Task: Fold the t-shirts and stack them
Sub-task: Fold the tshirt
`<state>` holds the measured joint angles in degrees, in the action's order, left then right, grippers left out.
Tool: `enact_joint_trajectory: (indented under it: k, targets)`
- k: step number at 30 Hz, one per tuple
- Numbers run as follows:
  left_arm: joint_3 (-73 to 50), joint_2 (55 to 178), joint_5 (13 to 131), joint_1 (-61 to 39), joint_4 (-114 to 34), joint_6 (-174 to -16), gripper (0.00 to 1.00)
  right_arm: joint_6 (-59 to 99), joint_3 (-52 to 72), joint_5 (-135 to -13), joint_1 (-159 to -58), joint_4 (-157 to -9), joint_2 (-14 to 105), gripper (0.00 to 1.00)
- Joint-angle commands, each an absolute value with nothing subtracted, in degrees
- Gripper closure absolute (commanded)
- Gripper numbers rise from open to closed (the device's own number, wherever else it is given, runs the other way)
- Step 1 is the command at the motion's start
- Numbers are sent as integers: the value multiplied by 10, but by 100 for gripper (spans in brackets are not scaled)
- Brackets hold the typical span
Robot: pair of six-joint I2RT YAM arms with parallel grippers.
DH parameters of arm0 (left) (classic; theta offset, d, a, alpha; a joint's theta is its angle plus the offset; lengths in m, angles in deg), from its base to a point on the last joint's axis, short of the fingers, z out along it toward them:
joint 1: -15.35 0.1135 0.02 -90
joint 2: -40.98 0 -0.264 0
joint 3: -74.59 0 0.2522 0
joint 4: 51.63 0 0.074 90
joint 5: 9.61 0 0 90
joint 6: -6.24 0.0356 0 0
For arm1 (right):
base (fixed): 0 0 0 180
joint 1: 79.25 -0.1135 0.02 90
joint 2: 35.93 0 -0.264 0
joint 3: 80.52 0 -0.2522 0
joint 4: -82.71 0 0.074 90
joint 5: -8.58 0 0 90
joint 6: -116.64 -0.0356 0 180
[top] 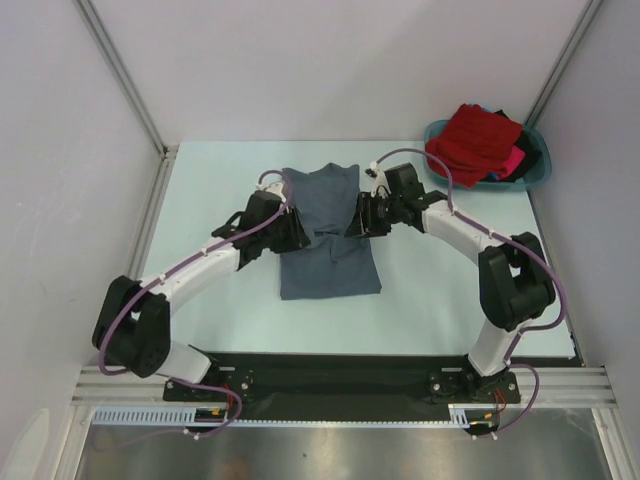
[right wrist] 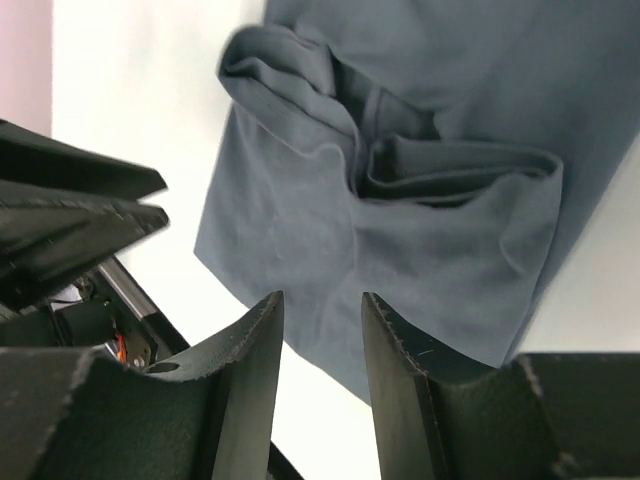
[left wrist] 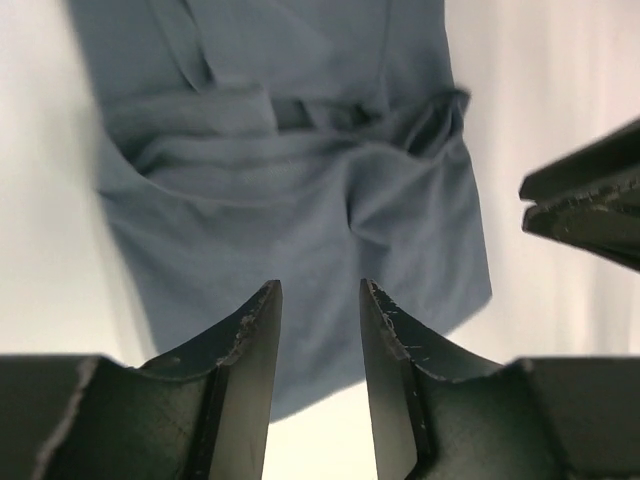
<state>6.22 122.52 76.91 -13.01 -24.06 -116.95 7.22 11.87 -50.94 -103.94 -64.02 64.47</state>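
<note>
Lying mid-way across the pale table (top: 220, 170), the large plain slate-grey cloth t-shirt (top: 328, 262) is folded into a compact rectangle, bunched into a crease across its middle. The left gripper (top: 298, 232) hovers at its left edge and the right gripper (top: 357, 218) at its right, facing each other across that crease, both with jaws parted and nothing pinched. A red cloth t-shirt (top: 475, 140) is heaped over pink and dark ones in the teal plastic basin (top: 540, 175) at the far right corner.
</note>
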Motion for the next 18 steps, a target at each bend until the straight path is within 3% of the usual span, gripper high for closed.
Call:
enact_joint_trajectory:
  k: [1,11,18]
  targets:
    - [73,1250,695,-141,-271,-1184,58,61,126,-504,-1042,-639,650,58]
    - [-15,1401,670,-141,-250,-1168,62,68,79,-501,-1048,-621,734,61]
    - [-85,1468,746,-138,-207,-1134,62,73,54,-513,-1039,-635,790,62]
